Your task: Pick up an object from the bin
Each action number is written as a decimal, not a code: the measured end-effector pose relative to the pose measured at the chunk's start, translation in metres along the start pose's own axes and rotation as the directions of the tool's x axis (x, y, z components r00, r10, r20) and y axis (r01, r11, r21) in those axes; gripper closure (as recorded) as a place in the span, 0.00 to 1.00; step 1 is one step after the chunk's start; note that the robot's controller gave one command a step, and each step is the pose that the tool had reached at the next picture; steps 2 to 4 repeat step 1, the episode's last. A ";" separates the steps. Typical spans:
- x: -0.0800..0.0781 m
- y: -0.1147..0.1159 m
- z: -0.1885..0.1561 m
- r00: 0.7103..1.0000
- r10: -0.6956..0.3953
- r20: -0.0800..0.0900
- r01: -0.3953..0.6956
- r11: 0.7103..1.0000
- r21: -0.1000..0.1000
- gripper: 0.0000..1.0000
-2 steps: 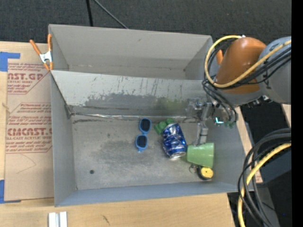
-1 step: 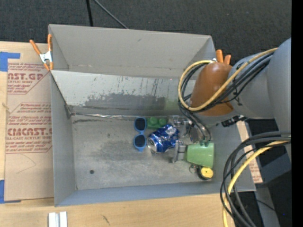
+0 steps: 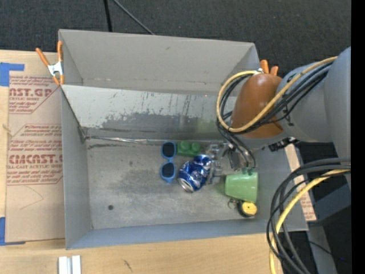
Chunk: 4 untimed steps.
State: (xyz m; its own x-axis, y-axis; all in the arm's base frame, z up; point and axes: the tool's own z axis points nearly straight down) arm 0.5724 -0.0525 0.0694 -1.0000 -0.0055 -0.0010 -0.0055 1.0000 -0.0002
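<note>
My gripper (image 3: 218, 160) reaches down near the right of the bin floor, its metal fingers close beside a crushed blue drink can (image 3: 195, 173). Whether the fingers touch the can is unclear. A light green mug (image 3: 242, 185) lies just right of the gripper. A small green piece (image 3: 189, 148) lies to its upper left. Left of the can, a pair of blue sunglasses rests on the floor.
A small yellow and black round thing (image 3: 247, 209) lies below the mug near the bin's front right corner. The arm with its orange cover and looping cables hangs over the bin's right side. Bare grey floor stretches across the left half.
</note>
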 end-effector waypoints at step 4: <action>0.030 0.008 -0.133 0.990 -0.142 0.008 0.142 0.990 0.002 1.00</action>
